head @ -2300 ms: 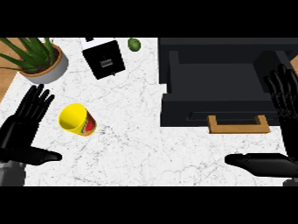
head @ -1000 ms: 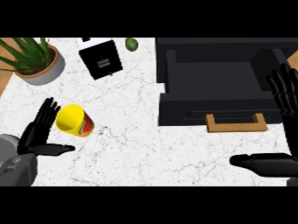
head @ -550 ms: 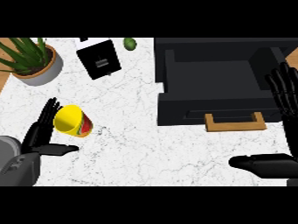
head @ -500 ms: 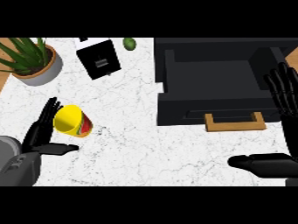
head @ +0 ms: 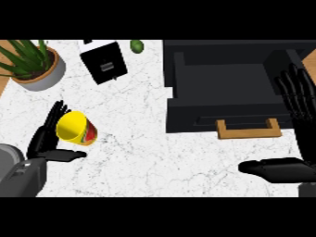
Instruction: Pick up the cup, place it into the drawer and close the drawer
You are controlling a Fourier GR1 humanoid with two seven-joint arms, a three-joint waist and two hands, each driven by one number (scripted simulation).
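White marble tabletop (head: 140, 143) fills the view, with brown wood past both sides. An open black drawer (head: 236, 78) sits upper right. The right hand (head: 309, 120) rests beside it, fingers straight and spread. The left hand (head: 44, 139), fingers straight together, flanks the yellow cup (head: 75, 128) at the tabletop's left.

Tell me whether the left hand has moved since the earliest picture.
Yes. The left hand has moved rightward, away from the left edge of the counter, and now stands close beside the yellow cup.

Head view; apparently steeply down over counter (head: 141, 155)
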